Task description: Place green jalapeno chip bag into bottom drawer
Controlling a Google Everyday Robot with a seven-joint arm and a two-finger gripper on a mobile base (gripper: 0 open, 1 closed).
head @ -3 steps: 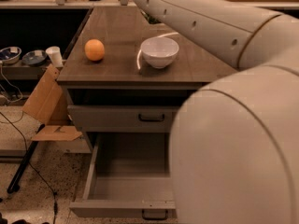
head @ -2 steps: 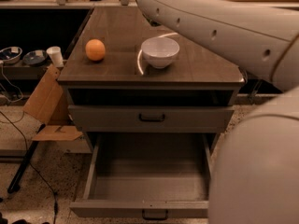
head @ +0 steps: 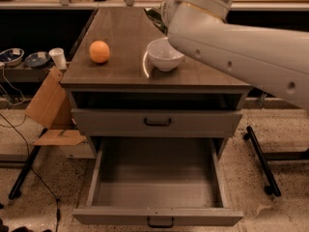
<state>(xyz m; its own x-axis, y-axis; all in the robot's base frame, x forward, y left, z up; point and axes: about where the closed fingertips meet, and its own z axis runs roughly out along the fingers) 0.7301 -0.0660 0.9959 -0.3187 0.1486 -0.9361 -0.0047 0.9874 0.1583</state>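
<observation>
Near the counter's (head: 120,42) far edge, the white arm (head: 231,52) hides most of the gripper (head: 165,12), and its grip cannot be told. Only a dark sliver of the green jalapeno chip bag (head: 153,18) shows there, so its long axis is unreadable.

The arm (head: 241,52) is lifted and drawn toward the upper right, so the bottom drawer (head: 157,187), well below the jaws and nearer, is uncovered in full. The gripper (head: 157,17) is found mostly hidden, just beyond the white bowl (head: 165,54).
</observation>
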